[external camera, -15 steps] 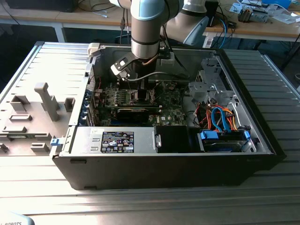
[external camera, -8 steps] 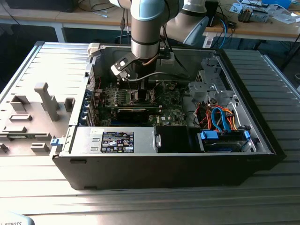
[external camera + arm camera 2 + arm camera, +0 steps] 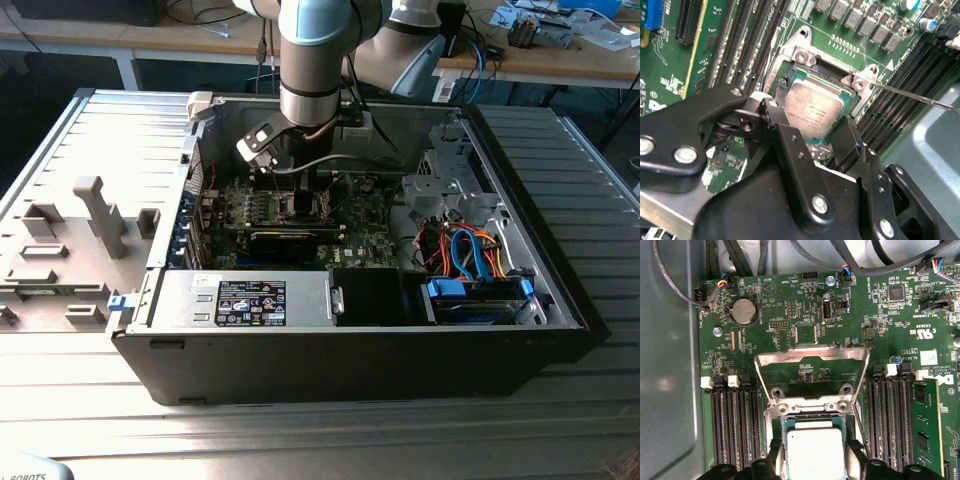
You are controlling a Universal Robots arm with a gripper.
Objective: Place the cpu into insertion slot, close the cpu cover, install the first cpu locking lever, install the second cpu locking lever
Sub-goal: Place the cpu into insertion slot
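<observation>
The cpu (image 3: 816,447) (image 3: 815,107), a small square chip with a pale silver top, lies over the insertion slot (image 3: 810,406) (image 3: 807,56) on the green motherboard (image 3: 365,215). My gripper (image 3: 815,456) (image 3: 813,114) is part open around the cpu, one black finger (image 3: 774,455) at each of two opposite edges. The cpu cover (image 3: 812,354), a silvery frame with a square window, is swung back open beyond the socket. A thin metal locking lever (image 3: 920,99) sticks out raised beside the socket. In the exterior view the gripper (image 3: 300,195) reaches down into the open computer case (image 3: 350,350).
Long black memory slots (image 3: 735,425) flank the socket on both sides, with a green memory module (image 3: 925,430) in one. A coin battery (image 3: 744,311) and cables sit further along the board. A black card (image 3: 295,237) and coloured cable bundles (image 3: 470,255) crowd the case. A grey fixture (image 3: 90,215) stands outside.
</observation>
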